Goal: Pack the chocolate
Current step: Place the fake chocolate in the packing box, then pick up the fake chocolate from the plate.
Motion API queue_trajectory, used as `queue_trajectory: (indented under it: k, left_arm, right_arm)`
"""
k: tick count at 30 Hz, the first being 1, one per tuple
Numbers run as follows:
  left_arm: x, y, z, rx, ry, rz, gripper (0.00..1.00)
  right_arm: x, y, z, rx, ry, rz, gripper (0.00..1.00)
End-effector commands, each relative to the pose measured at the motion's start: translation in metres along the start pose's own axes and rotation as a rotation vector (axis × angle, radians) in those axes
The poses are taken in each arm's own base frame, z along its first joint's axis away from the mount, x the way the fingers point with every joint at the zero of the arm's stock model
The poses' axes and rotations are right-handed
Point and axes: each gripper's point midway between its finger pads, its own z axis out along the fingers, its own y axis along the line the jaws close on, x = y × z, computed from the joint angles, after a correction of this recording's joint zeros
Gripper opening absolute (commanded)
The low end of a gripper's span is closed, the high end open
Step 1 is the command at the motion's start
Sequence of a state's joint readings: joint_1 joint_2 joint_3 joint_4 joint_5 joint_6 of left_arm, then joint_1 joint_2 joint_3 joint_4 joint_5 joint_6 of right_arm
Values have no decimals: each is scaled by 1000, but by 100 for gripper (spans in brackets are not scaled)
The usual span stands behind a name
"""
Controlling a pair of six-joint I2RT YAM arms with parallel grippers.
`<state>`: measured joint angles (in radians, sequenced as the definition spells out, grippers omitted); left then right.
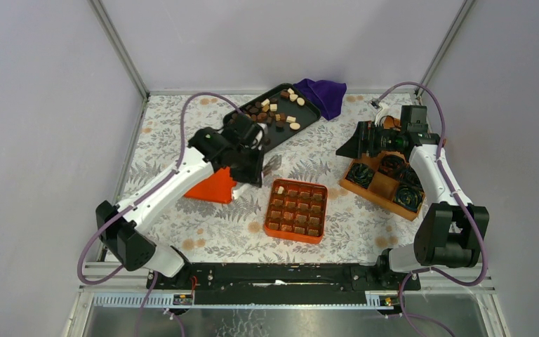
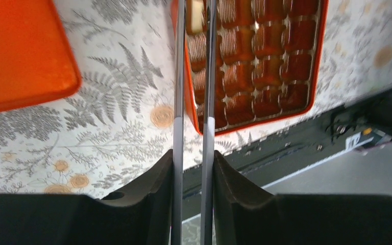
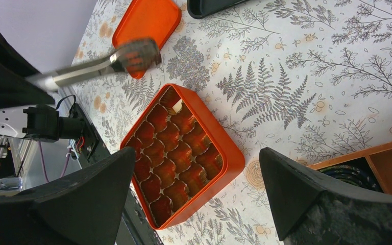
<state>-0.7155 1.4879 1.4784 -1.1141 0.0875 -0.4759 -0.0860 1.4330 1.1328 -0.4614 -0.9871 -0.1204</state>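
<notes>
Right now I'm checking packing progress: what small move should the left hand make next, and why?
Probably carry the tongs over the black tray and lower to a chocolate: the left hand grips them, nothing seems pinched at their tip, with the box holding one cream chocolate.

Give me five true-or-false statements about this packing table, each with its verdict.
1. The left claw is closed on a pair of metal tongs. True.
2. The orange lid covers the orange box. False: the lid lies on the table to the left of the box, which stands open.
3. The right claw is open and holds nothing. True.
4. The black tray is bare. False: many chocolate pieces lie on it.
5. A purple cloth lies beside the black tray. True.
</notes>
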Motion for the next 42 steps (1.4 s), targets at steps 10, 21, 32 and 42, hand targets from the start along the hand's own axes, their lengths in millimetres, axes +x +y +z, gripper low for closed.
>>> queue_trajectory:
  k: [10,21,32,42]
  left_arm:
    - [-137,90,-2,12,-300,-127,33]
    - [-150,108,47,-27,-183,-99,33]
    - [-150,111,74,-34,-99,-86,37]
    - [-148,109,92,-55,-47,-61,40]
  right_arm:
    - [-7,7,-4,-16,-29,-58,100]
    - [-9,5,-3,-18,-27,-54,100]
    - [-8,2,0,-24,-20,-43,100]
    - [-6,3,-1,-22,-21,-46,100]
